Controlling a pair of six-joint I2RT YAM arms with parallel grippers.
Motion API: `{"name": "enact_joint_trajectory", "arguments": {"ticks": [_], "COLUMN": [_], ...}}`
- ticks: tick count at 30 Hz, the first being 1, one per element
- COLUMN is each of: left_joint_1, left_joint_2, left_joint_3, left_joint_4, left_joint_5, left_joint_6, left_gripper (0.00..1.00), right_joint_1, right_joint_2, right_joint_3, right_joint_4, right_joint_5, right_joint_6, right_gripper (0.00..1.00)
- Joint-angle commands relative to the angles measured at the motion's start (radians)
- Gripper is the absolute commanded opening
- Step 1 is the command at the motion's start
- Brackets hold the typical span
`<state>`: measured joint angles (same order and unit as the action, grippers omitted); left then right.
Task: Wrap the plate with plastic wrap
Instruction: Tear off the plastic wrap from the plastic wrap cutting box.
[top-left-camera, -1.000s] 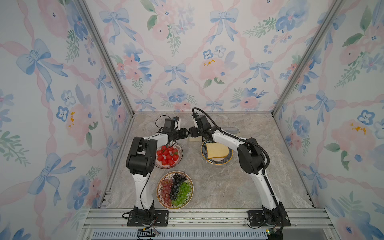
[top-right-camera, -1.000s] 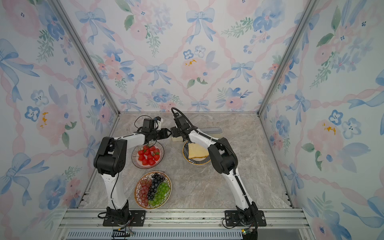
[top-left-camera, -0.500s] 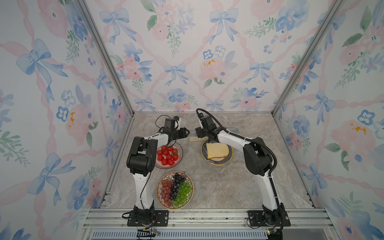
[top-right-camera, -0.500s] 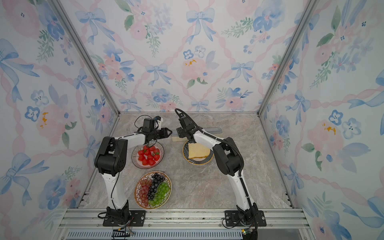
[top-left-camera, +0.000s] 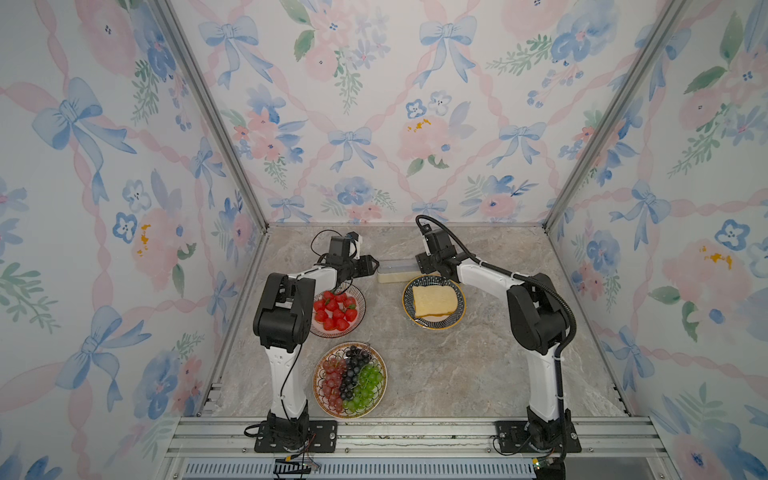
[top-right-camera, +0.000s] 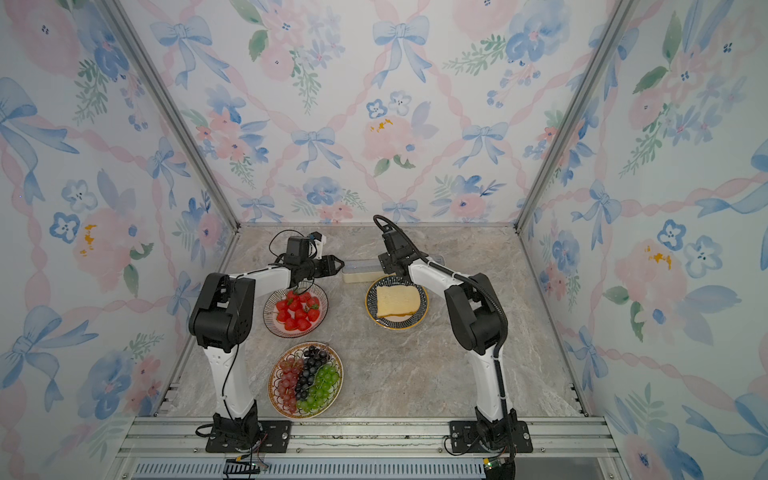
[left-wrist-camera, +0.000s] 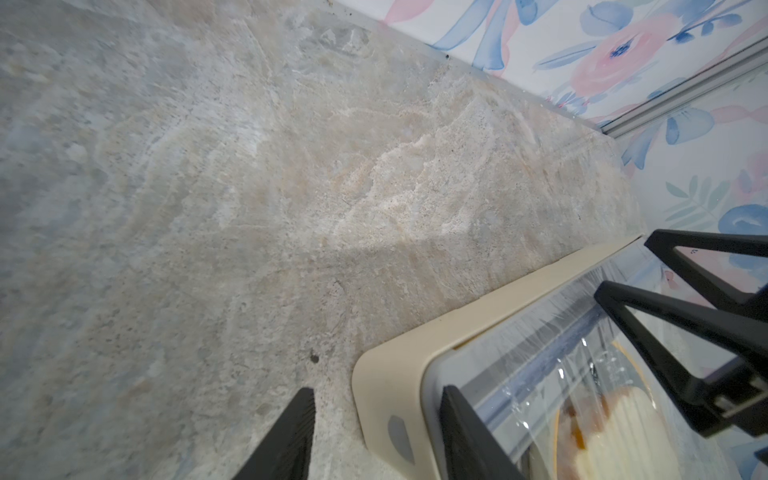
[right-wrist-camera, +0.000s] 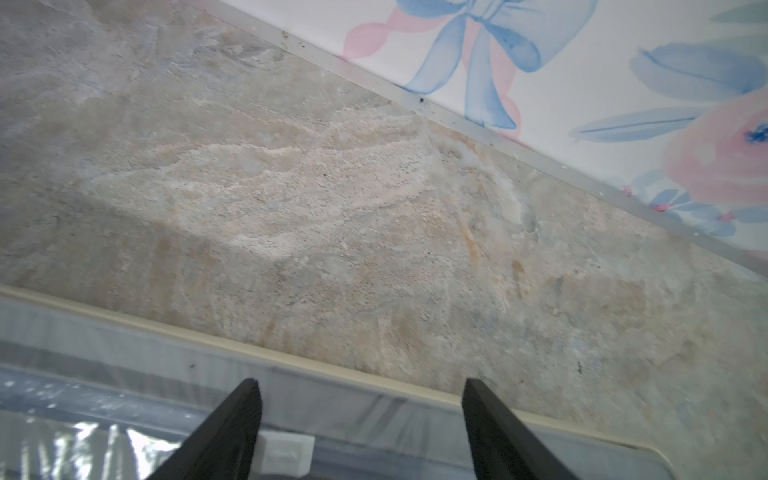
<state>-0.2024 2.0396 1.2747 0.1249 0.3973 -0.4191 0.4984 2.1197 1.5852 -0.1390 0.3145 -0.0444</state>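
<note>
Three plates stand on the marble-patterned tabletop (top-left-camera: 436, 374). The grape plate (top-left-camera: 383, 376) is at the front, the strawberry plate (top-left-camera: 360, 309) is behind it on the robot's left, and the plate (top-left-camera: 434, 325) carrying a bread slice (top-left-camera: 434, 301) is on the robot's right.

The long cream box (top-left-camera: 397, 271) lies just behind the plate with its grey top upward. The plastic wrap (left-wrist-camera: 552, 332) runs from the box toward the plate. The plate rim and bread show through the film in the left wrist view, but how much of the plate it covers cannot be determined.

The left end effector (left-wrist-camera: 378, 390) is at the box's left end with its fingers apart and not clamped. One finger is over the grey top and the other is over bare tabletop beside the box wall.

The right end effector (right-wrist-camera: 360, 380) hovers over the box near its middle, fingers spread wide and gripping nothing. The small white slider (right-wrist-camera: 286, 455) sits between them.
</note>
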Motion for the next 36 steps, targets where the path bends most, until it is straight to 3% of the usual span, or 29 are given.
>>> {"name": "enact_joint_trajectory", "arguments": {"ticks": [1,23,25,28,33,36], "left_joint_1": [0.007,0.003,0.005,0.006,0.008,0.001], "left_joint_2": [0.029,0.026,0.025,0.003,-0.086,-0.162], "left_joint_3": [-0.011,-0.002,0.012,0.052,0.083,0.023], "left_joint_4": [-0.102,-0.114,-0.116,-0.116,-0.115,-0.115], "left_joint_5": [-0.083,-0.093,-0.073,-0.038,-0.015,0.006], "left_joint_6": [0.026,0.023,0.016,0.001,-0.022,-0.04], "left_gripper": [0.51,0.51,0.51,0.53,0.65,0.67], "right_joint_1": [-0.04,-0.285,-0.307,-0.337,-0.396,-0.435], "right_joint_2": [-0.05,-0.165,-0.177,-0.228,-0.346,-0.413], "right_joint_3": [-0.051,-0.195,-0.19,-0.201,-0.269,-0.362], "right_joint_4": [-0.025,-0.047,-0.059,-0.039,-0.03,-0.022], "right_joint_5": [0.052,0.114,0.076,-0.017,-0.234,-0.393], "right_joint_6": [-0.032,0.057,0.086,0.124,0.224,0.313], "right_gripper": [0.78,0.78,0.79,0.87,1.0,0.97]}}
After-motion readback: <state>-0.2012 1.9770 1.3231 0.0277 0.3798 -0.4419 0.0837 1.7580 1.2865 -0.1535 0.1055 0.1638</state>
